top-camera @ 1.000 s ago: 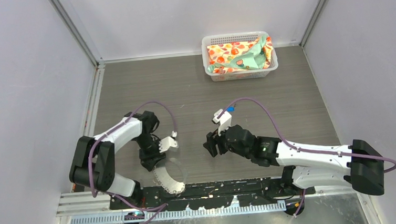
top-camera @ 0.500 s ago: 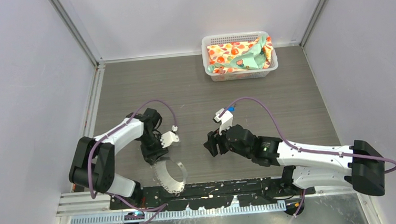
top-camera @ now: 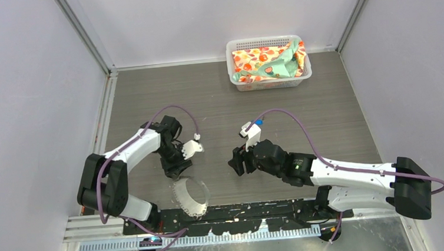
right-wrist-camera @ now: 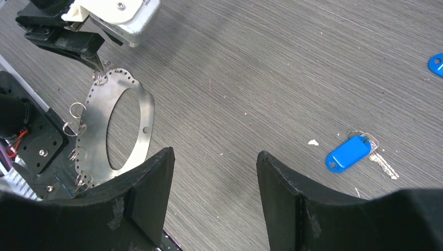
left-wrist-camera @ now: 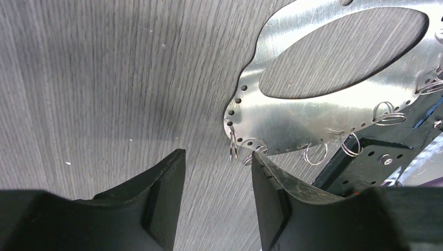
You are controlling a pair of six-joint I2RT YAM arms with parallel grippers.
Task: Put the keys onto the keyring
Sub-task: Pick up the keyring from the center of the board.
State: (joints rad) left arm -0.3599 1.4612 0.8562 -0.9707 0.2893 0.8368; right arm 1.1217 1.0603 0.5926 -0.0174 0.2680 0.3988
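Observation:
The keyring [top-camera: 199, 192] is a flat silvery loop with small holes and wire rings along its edge, lying near the table's front edge; it also shows in the left wrist view [left-wrist-camera: 313, 112] and the right wrist view [right-wrist-camera: 97, 130]. My left gripper [top-camera: 175, 168] [left-wrist-camera: 218, 157] is open and empty just behind its rim, with one small wire ring [left-wrist-camera: 232, 146] in front of the gap. One blue-headed key [right-wrist-camera: 349, 153] lies on the table right of my open, empty right gripper [right-wrist-camera: 214, 154] [top-camera: 236, 162]. The second key's blue head [right-wrist-camera: 436, 64] shows at the frame edge.
A white basket [top-camera: 239, 44] holding patterned cloth stands at the back right. A black perforated rail [top-camera: 243, 209] runs along the near edge, partly under the keyring. Grey walls close in both sides.
My left gripper has drawn back from over the keyring toward the far side and turned its wrist. The keyring shifted slightly. The right arm has not moved.

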